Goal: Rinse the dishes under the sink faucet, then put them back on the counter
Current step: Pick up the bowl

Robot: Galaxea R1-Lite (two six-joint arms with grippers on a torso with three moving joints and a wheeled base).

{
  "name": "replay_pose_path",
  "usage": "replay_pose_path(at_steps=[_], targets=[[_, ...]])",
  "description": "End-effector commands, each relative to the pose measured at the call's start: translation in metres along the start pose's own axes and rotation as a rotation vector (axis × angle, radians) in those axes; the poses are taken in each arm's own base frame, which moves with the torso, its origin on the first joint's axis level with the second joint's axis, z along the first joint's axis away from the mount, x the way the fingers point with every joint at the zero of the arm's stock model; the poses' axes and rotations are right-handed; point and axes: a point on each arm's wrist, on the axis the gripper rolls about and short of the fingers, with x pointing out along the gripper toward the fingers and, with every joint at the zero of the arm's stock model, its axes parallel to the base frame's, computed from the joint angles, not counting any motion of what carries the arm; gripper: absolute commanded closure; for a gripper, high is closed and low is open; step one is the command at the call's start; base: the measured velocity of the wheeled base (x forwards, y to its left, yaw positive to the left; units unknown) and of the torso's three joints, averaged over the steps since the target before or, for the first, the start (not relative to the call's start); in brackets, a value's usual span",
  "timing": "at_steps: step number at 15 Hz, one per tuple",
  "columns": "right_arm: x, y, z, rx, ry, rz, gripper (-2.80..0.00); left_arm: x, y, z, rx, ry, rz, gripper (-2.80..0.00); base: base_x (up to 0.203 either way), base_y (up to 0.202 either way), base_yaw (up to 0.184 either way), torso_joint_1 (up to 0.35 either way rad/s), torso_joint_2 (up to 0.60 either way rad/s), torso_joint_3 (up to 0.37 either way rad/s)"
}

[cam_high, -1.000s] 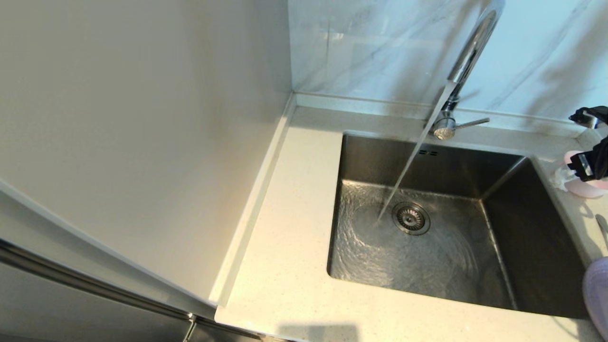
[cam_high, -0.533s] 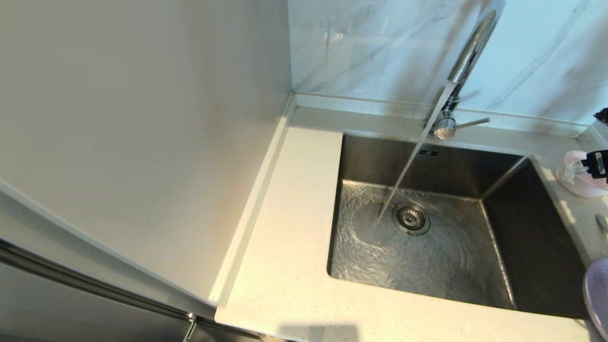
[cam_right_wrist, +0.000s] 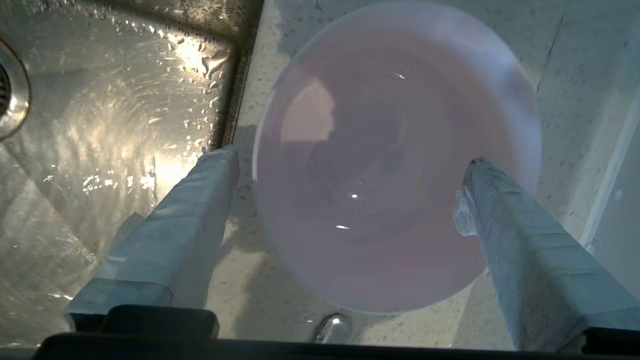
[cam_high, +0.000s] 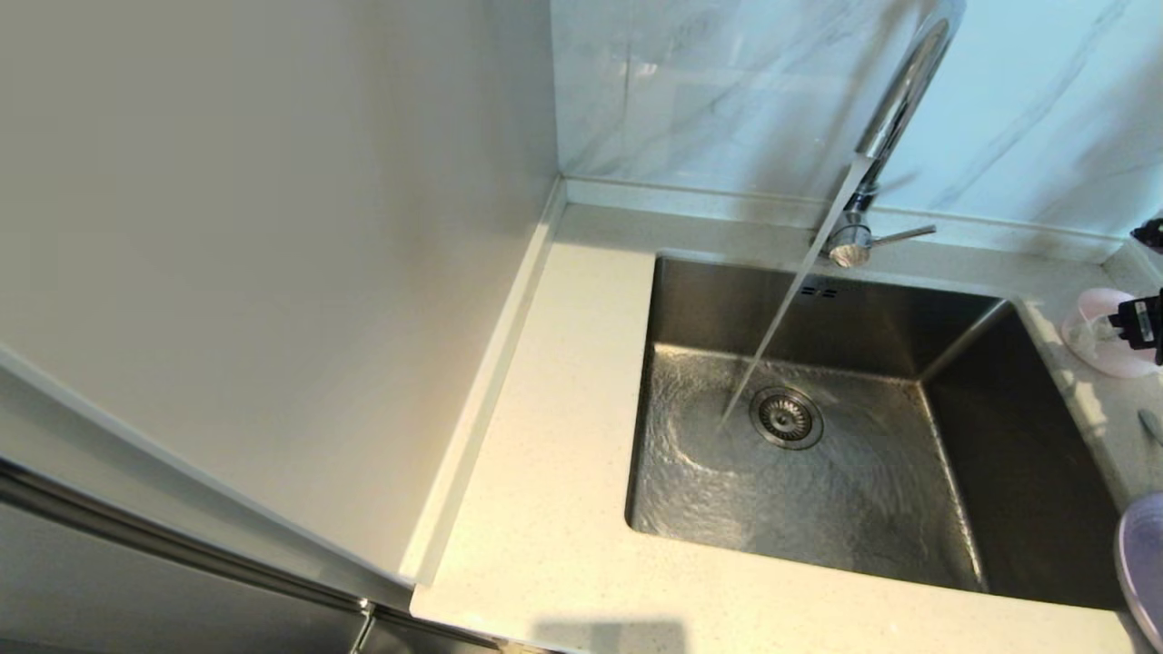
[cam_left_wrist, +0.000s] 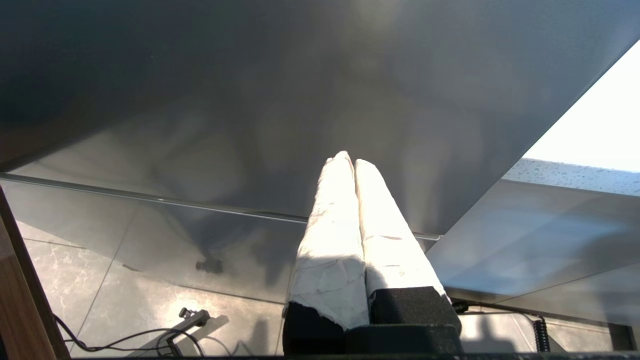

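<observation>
Pink bowl (cam_right_wrist: 395,165) sits on the bench (cam_right_wrist: 560,100) beside the sink (cam_right_wrist: 115,115), directly between the right claw's (cam_right_wrist: 345,175) wide-spread fingers (cam_right_wrist: 200,220), untouched; left claw (cam_left_wrist: 348,165) parked, pressed together.

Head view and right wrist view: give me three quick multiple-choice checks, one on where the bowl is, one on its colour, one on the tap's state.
1. Where is the bowl?
A. In the sink
B. On the counter right of the sink
C. Under the faucet

2. What colour is the bowl?
A. Pale pink
B. Green
C. Black

3. What is the faucet doing?
A. Off
B. Dripping
C. Running steadily

Answers:
1 B: it stands on the counter beside the sink, between the open fingers of the right gripper.
2 A: the right wrist view shows it pale pink.
3 C: a stream reaches the basin floor.
</observation>
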Motion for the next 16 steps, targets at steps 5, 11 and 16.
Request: replay_pose_path(at_steps=[5,11,16], targets=[[-0.002,0.008,-0.008,-0.174,-0.08,0.054,-2.8,0.0,0.0,0.0,0.0,0.0,0.001,0.0,0.0,0.0,0.0,0.0,0.0,0.0],[0.0,0.016,-0.011,-0.201,-0.07,0.065,-2.8,0.0,0.0,0.0,0.0,0.0,0.001,0.0,0.0,0.0,0.0,0.0,0.0,0.0],[0.007,0.021,-0.018,-0.203,-0.04,0.083,-2.8,0.0,0.0,0.0,0.0,0.0,-0.001,0.0,0.0,0.0,0.0,0.0,0.0,0.0]])
